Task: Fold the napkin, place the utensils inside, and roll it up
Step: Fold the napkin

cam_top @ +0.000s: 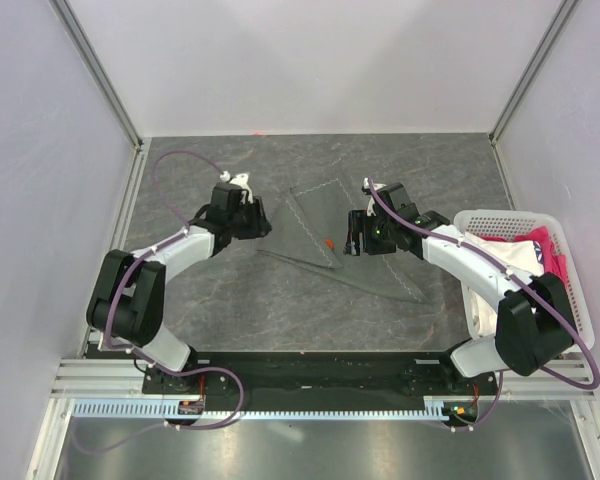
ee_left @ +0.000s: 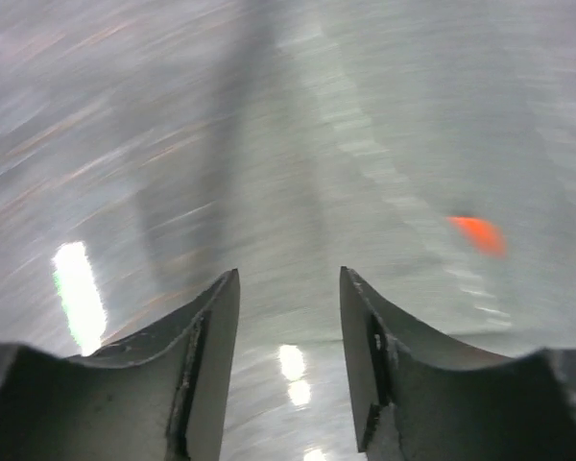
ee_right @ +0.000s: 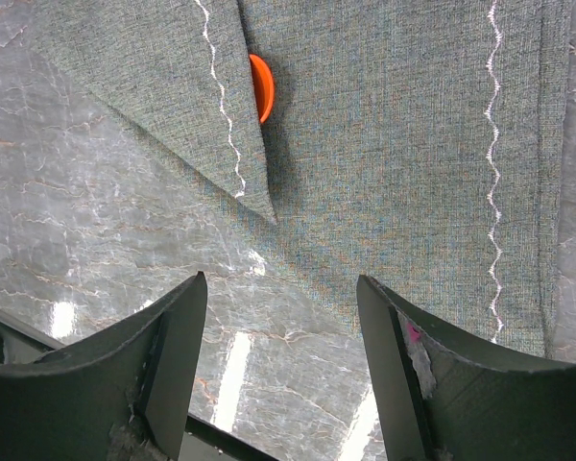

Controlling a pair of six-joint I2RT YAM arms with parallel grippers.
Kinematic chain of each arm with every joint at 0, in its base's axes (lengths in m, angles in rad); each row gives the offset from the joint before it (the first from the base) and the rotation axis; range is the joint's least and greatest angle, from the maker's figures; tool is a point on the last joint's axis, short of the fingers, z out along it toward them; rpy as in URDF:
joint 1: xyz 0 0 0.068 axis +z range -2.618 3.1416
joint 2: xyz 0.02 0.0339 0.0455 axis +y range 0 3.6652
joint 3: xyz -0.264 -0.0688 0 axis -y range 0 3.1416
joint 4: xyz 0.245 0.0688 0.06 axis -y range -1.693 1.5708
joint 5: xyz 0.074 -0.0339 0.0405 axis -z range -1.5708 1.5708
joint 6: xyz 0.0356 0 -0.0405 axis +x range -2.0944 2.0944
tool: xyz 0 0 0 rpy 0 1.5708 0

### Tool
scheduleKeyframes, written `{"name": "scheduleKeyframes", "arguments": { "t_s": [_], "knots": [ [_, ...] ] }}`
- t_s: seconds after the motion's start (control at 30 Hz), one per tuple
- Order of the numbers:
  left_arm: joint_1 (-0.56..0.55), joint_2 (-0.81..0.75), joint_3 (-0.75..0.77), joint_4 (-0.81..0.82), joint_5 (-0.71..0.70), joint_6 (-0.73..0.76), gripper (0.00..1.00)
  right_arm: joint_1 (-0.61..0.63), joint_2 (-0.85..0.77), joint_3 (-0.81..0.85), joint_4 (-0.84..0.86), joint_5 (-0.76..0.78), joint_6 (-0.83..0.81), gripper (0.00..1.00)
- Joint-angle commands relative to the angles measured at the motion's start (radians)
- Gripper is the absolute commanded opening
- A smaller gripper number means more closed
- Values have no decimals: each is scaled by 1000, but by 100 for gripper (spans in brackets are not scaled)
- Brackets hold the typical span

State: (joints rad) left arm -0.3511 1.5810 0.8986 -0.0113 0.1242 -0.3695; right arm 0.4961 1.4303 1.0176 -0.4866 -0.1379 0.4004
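- Grey, soft and hemmed in pale stitching, the napkin [cam_top: 315, 225] lies in the top view as a flat folded wedge on the marbled tabletop [cam_top: 280, 300]. It sits between the left gripper [cam_top: 258, 220] and the right gripper [cam_top: 354, 238]. A speck of the slim orange plastic utensils [cam_top: 327, 243] shows just left of the right fingers.
- Beyond the right arm, a white lattice plastic basket [cam_top: 505, 216] holds crumpled white fabric [cam_top: 500, 255] and pink fabric [cam_top: 546, 246], and nothing of the task that I can see.
- Left wrist view is blurred. The left gripper [ee_left: 288, 365] has its jaws apart and grasps nothing. An orange smudge of the utensils [ee_left: 478, 233] sits ahead to its right.
- Right wrist view shows the right gripper [ee_right: 278, 365] spread and empty. The napkin [ee_right: 394, 163] fills the space ahead, and a rounded end of the utensils [ee_right: 261, 86] peeks from under the flap's hem, ahead and slightly left.
- I judge rolling comes next. I'd pinch both layers at one edge, stay low and turn both sides together so the utensils don't slide out.
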Motion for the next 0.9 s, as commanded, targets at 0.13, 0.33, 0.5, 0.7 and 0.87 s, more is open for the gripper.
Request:
{"name": "scheduleKeyframes", "arguments": {
  "t_s": [0.13,0.33,0.5,0.7,0.87],
  "knots": [
    [31,43,-9,-104,-60,-48,43,-1,2,9,3,-6,6,72],
    [32,63,-18,-99,-40,-51,43,-1,-4,-1,3,-3,2,72],
    [31,80,-12,-84,-37,-51,42,-1,-4,1,3,-8,2,72],
    [32,103,-12,-55,-9,-54,40,-1,-2,-2,5,-6,2,72],
    [35,109,-17,-35,15,-57,32,-2,-4,-4,3,-5,0,72]
  ]
}}
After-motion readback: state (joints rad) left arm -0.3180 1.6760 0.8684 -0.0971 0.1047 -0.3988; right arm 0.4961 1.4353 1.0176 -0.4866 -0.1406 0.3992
